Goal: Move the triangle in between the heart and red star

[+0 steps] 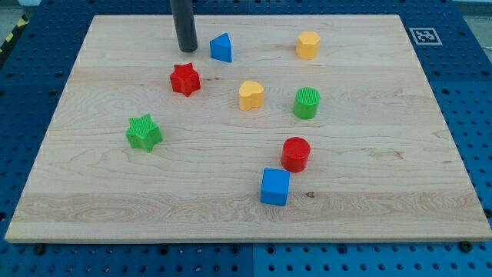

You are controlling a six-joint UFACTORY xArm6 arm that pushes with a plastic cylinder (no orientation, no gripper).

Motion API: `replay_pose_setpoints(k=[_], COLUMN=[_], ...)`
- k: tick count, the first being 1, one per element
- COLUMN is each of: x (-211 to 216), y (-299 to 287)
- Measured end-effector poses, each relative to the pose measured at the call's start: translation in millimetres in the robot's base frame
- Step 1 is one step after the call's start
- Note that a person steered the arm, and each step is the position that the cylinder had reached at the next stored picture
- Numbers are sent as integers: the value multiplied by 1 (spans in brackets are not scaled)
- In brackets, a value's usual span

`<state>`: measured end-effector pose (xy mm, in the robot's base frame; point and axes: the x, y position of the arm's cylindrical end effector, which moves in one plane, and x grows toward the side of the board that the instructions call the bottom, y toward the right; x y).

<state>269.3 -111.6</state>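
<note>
triangle blue, apex up, just right of my tip.

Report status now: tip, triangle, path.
My tip just left of blue triangle, small gap. Triangle above the gap between red star and yellow heart. Gap clear.

My rod is entering from the view's top edge, left of centre, and standing upright and straight. My tip is resting at table height near the view's top. The arm above it is lying out of view.
</note>
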Motion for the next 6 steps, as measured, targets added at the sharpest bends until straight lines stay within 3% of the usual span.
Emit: replay_pose_setpoints(k=[2,4,6], x=[-7,47,74], y=[60,97,98])
